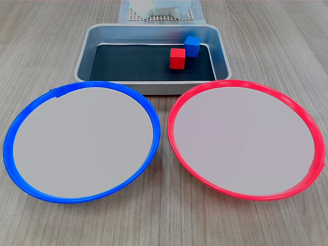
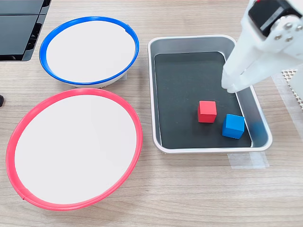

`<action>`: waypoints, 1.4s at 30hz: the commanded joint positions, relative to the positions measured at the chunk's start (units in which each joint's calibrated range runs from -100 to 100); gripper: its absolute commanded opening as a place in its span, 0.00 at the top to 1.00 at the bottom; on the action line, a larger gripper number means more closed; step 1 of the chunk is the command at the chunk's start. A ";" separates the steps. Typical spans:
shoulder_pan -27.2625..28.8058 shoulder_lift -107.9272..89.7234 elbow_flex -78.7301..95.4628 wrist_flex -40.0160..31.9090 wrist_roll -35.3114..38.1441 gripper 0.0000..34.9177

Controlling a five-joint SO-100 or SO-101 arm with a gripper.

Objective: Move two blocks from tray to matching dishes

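Sitting in the tray, toward the second exterior view's lower right corner, are both blocks: the red block on the dark floor and the blue block just beside it, nearer the tray wall, apparently a little apart. The first exterior view shows them at the tray's far right, blue behind red. Both dishes are empty: the blue dish and the red dish lie on the table just beside the tray's long side.

The blocks look like small rigid cubes, probably light, with flat smooth faces; a squeeze across two opposite faces, from above, should hold them. The blue one may be awkward, since the wall and its red neighbour leave little room for a finger on those sides.

Of the arm, only a white section shows, hanging over the tray's right side; the gripper itself cannot be made out, so I cannot tell whether it is released or clenched. White base parts stand behind the tray.
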 commanded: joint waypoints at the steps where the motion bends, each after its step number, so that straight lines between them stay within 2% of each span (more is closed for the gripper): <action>1: -2.86 13.75 -15.40 7.34 -2.15 0.93; 4: -4.93 16.39 -15.76 7.59 -4.54 0.79; 6: -7.19 17.16 -14.03 8.58 -5.52 0.62; 8: -7.38 17.76 -12.85 8.08 -5.96 0.55; 11: -7.94 19.12 -10.57 6.51 -5.62 0.57; 13: -8.51 19.80 -8.66 4.29 -4.30 0.54; 14: -9.45 20.23 -7.57 2.88 -2.78 0.49; 16: -9.92 20.31 -6.39 1.56 -1.22 0.51; 17: -10.11 20.31 -5.20 0.24 0.10 0.48; 23: -8.79 20.48 -3.56 -1.49 4.44 0.45; 25: -7.66 20.06 -5.11 0.57 8.69 0.42; 27: -5.87 18.69 -6.57 3.13 17.00 0.47; 28: -5.21 18.35 -6.66 3.79 20.02 0.52; 30: -2.77 17.93 -6.57 4.78 27.30 0.51; 33: -0.88 18.01 -5.48 3.54 33.06 0.51; 35: -1.45 18.69 -4.29 2.14 35.41 0.55; 39: -4.08 19.80 -1.93 0.65 36.83 0.58; 42: -5.21 20.66 -0.20 0.24 37.22 0.52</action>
